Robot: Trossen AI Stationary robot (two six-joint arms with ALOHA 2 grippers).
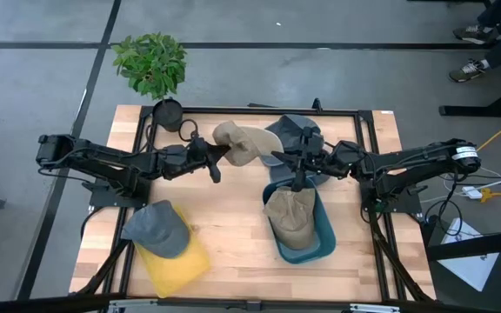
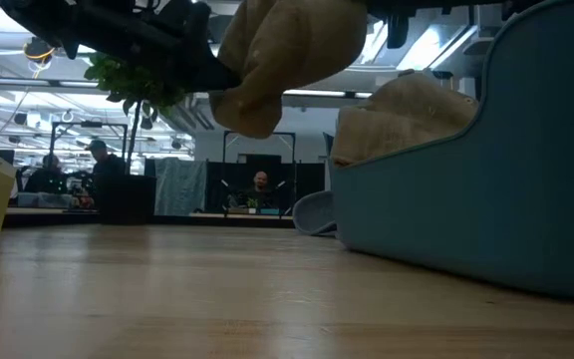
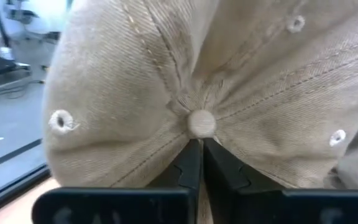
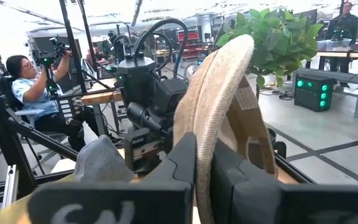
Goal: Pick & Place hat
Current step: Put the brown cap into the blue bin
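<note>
Tan hat (image 1: 240, 144) hangs between both arms: your left gripper (image 1: 218, 157) pinches its top tight, your right gripper (image 1: 290, 158) pinches its brim, blue bin (image 1: 327, 236) lies nearer the right.

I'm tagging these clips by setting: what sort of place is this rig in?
Most likely a large open robotics lab or workshop. The low view shows people seated at workbenches under ceiling strip lights, and the right wrist view shows a person beside equipment stands on a bare concrete floor.

Tan hat (image 2: 282, 55) cropped at top (low view), bin (image 2: 486, 170) cut off right
</note>
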